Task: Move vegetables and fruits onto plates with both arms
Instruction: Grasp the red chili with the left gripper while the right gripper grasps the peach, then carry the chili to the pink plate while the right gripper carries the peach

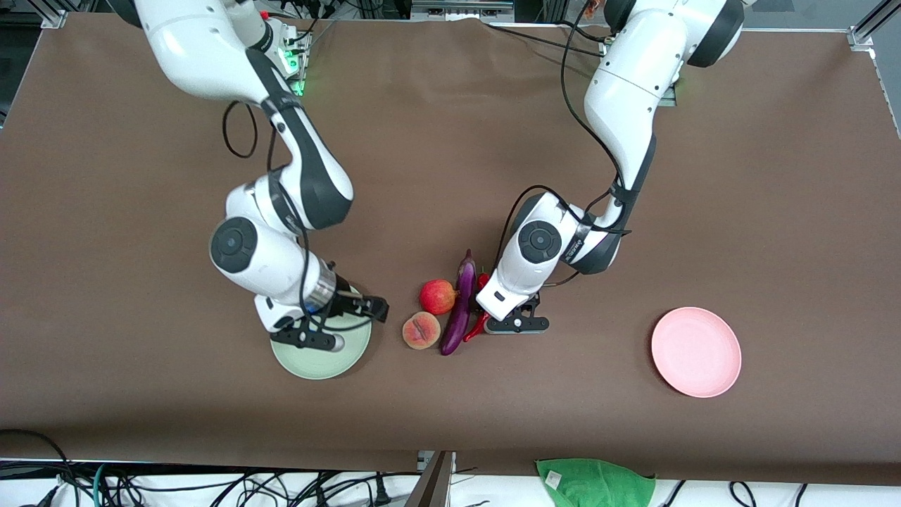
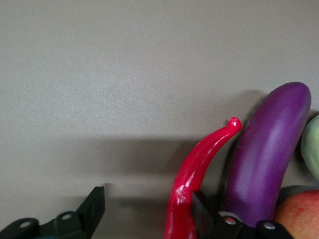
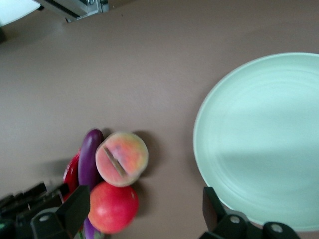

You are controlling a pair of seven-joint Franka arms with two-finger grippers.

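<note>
Two plates wait. Starting from the right arm's end: the right gripper hangs open and empty over the green plate. Next lie the peach, apple, eggplant and chili. The left gripper sits low, open around the chili. I think it must squeeze next, then carry the chili to the pink plate.
</note>
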